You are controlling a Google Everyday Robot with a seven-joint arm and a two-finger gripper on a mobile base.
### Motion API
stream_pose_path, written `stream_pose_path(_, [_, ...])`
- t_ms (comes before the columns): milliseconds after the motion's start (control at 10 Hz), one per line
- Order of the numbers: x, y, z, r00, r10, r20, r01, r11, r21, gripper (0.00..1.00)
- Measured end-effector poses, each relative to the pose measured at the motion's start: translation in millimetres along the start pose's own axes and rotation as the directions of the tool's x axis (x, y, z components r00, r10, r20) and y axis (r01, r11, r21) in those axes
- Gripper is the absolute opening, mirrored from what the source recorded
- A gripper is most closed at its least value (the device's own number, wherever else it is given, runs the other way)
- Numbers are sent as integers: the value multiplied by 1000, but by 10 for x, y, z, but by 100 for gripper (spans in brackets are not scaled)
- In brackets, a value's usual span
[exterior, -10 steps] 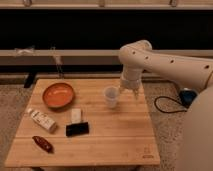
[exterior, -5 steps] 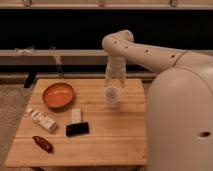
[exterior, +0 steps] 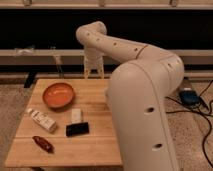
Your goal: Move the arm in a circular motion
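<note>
The arm [exterior: 142, 95] is a very large off-white robot arm of thick rounded segments with small dark holes. It fills the right half of the camera view, rises to an elbow [exterior: 92, 32] at the top centre and bends down. Its narrower gripper [exterior: 94, 73] hangs pointing downward over the far edge of the wooden table [exterior: 30, 150], behind and to the right of an orange bowl [exterior: 58, 95]. The gripper holds nothing that I can see.
On the table lie a white bottle [exterior: 41, 120], a small white block [exterior: 76, 115], a black box [exterior: 77, 129] and a red-brown packet [exterior: 42, 144]. A dark wall with a rail runs behind. A blue device [exterior: 190, 96] and cables lie on the floor at right.
The arm has swung left and slightly away from the camera, now covering the table's right side. The gripper moved left to the table's far edge. The white cup is now hidden.
</note>
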Motion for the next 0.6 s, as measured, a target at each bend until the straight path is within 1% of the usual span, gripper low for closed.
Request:
stream_pose_path(100, [-21,332,-34,998,-66,-1,66,998,-3,65])
stream_pose_path(200, [6,626,-70,993,-121,-2,121,993,-5,65])
stream_pose_path(300, [92,965,-117,984,-179,-1,179,984,-8,65])
stream_pose_path(400, [202,1210,-151,975,-221,0,221,975,-3,65])
stream_pose_path(500, [367,1470,-221,963,-270,13,270,962,35,65])
stream_pose_path(600, [534,1674,-293,952,-305,27,302,951,71,65])
